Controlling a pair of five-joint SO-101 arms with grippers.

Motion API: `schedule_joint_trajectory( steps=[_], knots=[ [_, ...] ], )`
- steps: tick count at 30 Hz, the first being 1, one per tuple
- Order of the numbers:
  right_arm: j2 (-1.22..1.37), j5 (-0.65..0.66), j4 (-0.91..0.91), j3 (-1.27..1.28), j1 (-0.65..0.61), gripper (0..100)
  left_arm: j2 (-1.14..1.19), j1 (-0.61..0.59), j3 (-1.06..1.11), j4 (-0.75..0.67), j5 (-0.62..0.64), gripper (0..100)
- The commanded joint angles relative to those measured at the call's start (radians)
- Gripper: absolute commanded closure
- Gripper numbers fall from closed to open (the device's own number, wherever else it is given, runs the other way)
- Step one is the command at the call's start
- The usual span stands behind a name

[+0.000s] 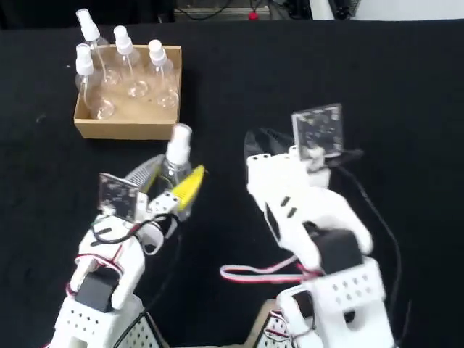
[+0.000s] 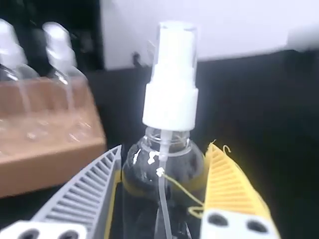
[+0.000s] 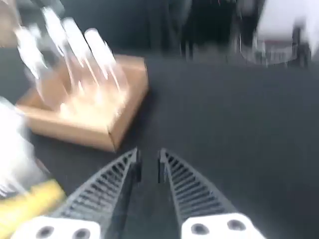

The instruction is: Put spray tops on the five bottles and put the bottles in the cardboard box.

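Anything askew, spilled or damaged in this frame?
Nothing spilled or broken. A thin yellow strand hangs off the yellow finger of the left gripper across the held bottle; the four bottles in the cardboard box lean slightly.

- You have five clear bottles (image 1: 136, 81) to count. Four stand together at the far left. The fifth bottle (image 1: 176, 170) is apart from them, nearer to you, just off that group's near right corner.
- You can count five white spray tops (image 1: 122, 38), one seated on each bottle.
- There is one cardboard box (image 1: 123, 129), and four of your bottles are inside it.
- You are working with two arms (image 1: 304, 210), side by side at the near edge.
- They carry two grippers, the left gripper (image 2: 164, 149) and the right gripper (image 3: 148, 158). Each has two fingers, so four fingers: three grey, one yellow.
- One black table (image 1: 326, 72) lies under everything.
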Motion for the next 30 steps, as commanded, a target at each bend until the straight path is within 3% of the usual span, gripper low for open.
schedule_joint_trajectory(
  steps=[1,8,15,25,30],
  knots=[
    [0.005,-0.040,-0.130,0.114,0.020,93.5,-0.006,-0.051,-0.097,0.003,0.002,80],
    [0.005,-0.043,-0.212,0.272,-0.005,93.6,-0.005,-0.189,-0.170,-0.003,0.002,80],
    [0.005,-0.037,-0.252,0.344,-0.092,93.6,0.029,-0.205,-0.206,-0.081,-0.031,80],
    [0.005,-0.035,-0.253,0.361,-0.129,93.6,0.370,-0.242,-0.214,-0.433,-0.028,80],
    [0.005,-0.035,-0.253,0.361,-0.127,93.6,0.496,-0.249,-0.240,-0.525,-0.028,80]
  ],
)
